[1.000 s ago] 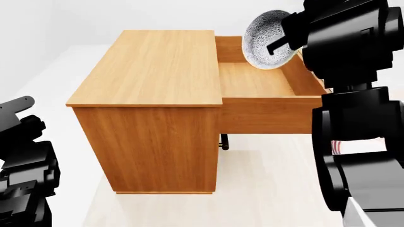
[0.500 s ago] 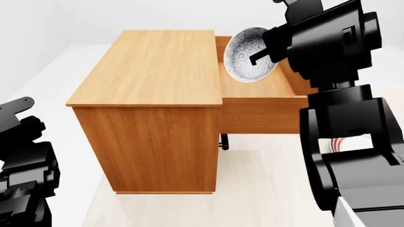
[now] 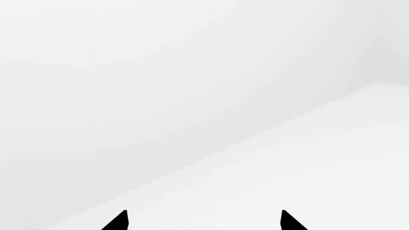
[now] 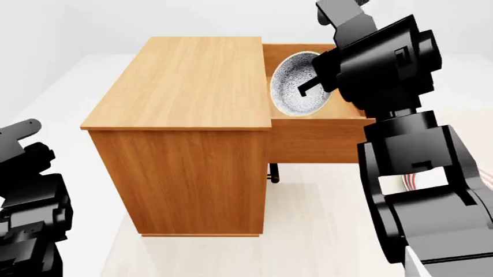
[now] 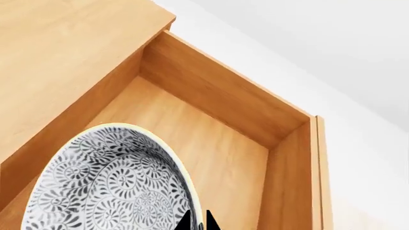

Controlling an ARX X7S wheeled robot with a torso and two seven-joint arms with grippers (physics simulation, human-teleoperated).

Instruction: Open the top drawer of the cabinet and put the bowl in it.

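The orange-brown cabinet (image 4: 185,109) fills the middle of the head view, with its top drawer (image 4: 308,130) pulled out to the right. The bowl (image 4: 297,85), grey-blue patterned outside, hangs tilted on edge inside the open drawer. My right gripper (image 5: 197,221) is shut on the bowl's (image 5: 108,182) rim, its fingertips pinching the thin edge above the drawer floor (image 5: 211,158). In the left wrist view my left gripper (image 3: 203,221) stands open on nothing but white floor. The left arm (image 4: 27,196) rests low at the left of the head view.
A white plate with red rings (image 4: 416,180) peeks out behind my right arm (image 4: 416,173), low on the right. A dark handle end (image 4: 273,173) shows under the open drawer. White floor surrounds the cabinet.
My right arm has carried the bowl left and down, from above the drawer's far right corner into the open drawer beside the cabinet top. The left arm has not moved.
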